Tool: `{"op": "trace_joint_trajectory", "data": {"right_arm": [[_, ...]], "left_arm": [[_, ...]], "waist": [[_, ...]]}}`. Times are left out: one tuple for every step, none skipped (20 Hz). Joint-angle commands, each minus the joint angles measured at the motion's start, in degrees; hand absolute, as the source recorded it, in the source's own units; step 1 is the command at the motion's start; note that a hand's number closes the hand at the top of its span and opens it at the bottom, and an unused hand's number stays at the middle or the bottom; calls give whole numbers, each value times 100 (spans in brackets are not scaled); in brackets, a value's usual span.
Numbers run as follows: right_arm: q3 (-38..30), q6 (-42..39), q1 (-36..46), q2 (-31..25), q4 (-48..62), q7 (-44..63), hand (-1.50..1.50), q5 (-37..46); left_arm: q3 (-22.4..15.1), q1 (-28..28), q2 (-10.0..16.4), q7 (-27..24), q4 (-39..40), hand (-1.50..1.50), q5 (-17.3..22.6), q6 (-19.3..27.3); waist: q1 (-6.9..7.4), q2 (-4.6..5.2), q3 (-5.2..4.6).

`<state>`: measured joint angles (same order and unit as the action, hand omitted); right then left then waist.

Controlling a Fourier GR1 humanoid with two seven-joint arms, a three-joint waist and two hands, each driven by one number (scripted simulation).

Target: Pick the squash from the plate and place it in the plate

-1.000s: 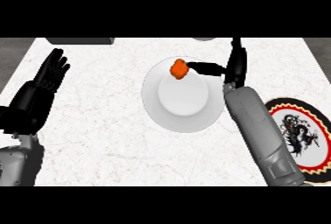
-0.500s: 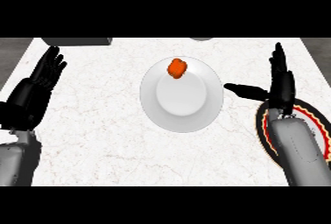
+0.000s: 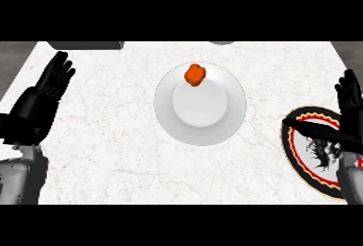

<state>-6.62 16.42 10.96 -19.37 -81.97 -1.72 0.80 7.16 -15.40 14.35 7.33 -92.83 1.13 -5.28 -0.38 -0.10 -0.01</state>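
A small orange squash (image 3: 195, 74) lies on the far rim of the white plate (image 3: 201, 120) in the middle of the counter. A second plate (image 3: 303, 156), black with a red and cream border, sits at the right, partly covered by my right hand. My right hand (image 3: 349, 113) is open at the right edge, fingers up and thumb stretched left over the patterned plate, holding nothing. My left hand (image 3: 39, 105) rests open at the left edge, fingers pointing up, well away from both plates.
A grey object (image 3: 86, 45) sits at the counter's far left edge and a pale one (image 3: 222, 43) at the far middle. The marble counter top (image 3: 106, 158) ends in dark floor at both far corners.
My right hand let go of the squash at the white plate's far rim and drew back right and toward me, over the patterned plate. The squash stays on the white plate.
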Motion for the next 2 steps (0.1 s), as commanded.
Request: {"op": "trace_joint_trajectory", "data": {"right_arm": [[-296,-260,-147,-174,144,-347,-150,36],[-445,-173,-265,-296,175,-464,-150,63]], "left_arm": [[-6,-187,-41,382,-191,0,46,1],[-1,-228,-9,146,105,0,-40,-21]], "waist": [[30,8,2],[16,11,2]]}}
